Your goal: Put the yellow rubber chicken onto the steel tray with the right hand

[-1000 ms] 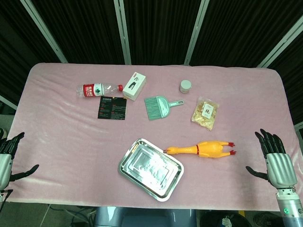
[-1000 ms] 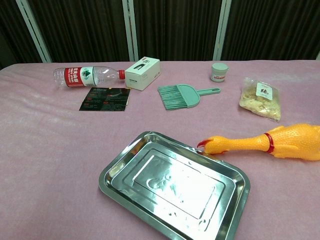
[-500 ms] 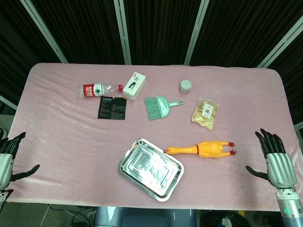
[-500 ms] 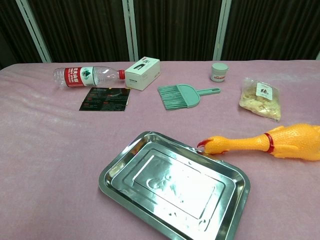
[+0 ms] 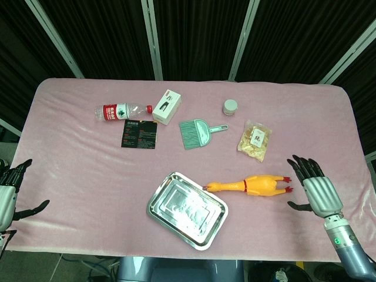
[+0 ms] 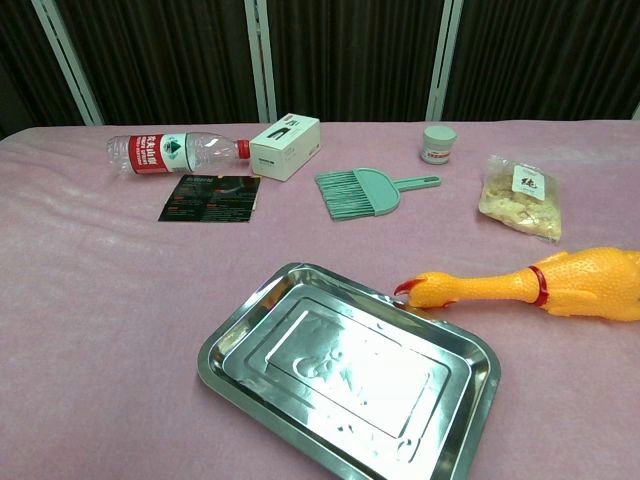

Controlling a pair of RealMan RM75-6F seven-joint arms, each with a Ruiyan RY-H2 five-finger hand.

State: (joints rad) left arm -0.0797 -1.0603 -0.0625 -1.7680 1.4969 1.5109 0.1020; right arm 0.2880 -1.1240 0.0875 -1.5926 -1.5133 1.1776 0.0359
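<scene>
The yellow rubber chicken (image 5: 252,185) (image 6: 540,285) lies on its side on the pink cloth, its beak touching the right rim of the steel tray (image 5: 160,198) (image 6: 225,355). My right hand (image 5: 314,191) hovers open just right of the chicken's red feet, fingers spread, apart from it. At the table's left edge my left hand (image 5: 7,191) is open and holds nothing. Neither hand shows in the chest view.
At the back lie a water bottle (image 5: 122,110), a white box (image 5: 165,107), a black card (image 5: 140,134), a teal dustpan brush (image 5: 198,132), a small jar (image 5: 230,107) and a snack bag (image 5: 255,140).
My right hand has moved left and inward toward the chicken's feet. The left hand barely shifted. The chicken and tray lie where they were.
</scene>
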